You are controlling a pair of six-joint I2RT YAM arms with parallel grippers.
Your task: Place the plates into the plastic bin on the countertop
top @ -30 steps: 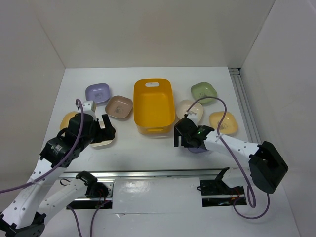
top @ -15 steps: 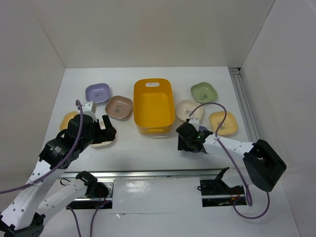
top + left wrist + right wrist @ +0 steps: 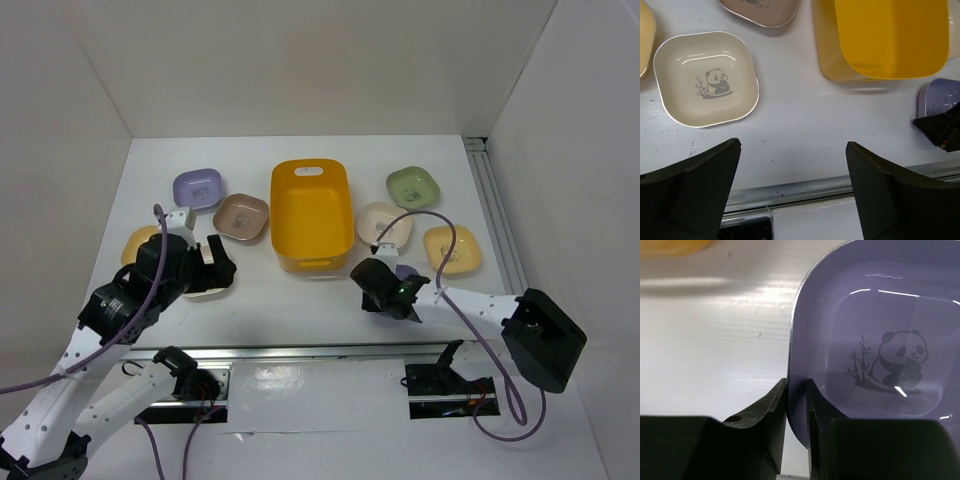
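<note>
My right gripper [image 3: 796, 390] is shut on the left rim of a lavender plate [image 3: 875, 350] with a panda print, near the front right of the yellow-orange plastic bin [image 3: 311, 215]. In the top view only a sliver of that plate [image 3: 407, 271] shows behind the right gripper [image 3: 385, 290]. My left gripper [image 3: 792, 145] is open over bare countertop [image 3: 800, 115], with a cream plate [image 3: 705, 80] just beyond its left finger. Other plates lie around the bin: lavender [image 3: 197, 187], brown-pink [image 3: 241, 216], yellow-orange [image 3: 137, 243], green [image 3: 413, 185], cream [image 3: 383, 222] and yellow-orange [image 3: 452, 248].
A metal rail [image 3: 300, 352] runs along the near edge and another rail [image 3: 495, 210] along the right wall. White walls close in the left, back and right sides. A purple cable [image 3: 430, 215] loops over the right-hand plates.
The right gripper has closed from wide open onto the lavender plate's rim and shifted slightly toward the near edge. The left arm has barely moved.
</note>
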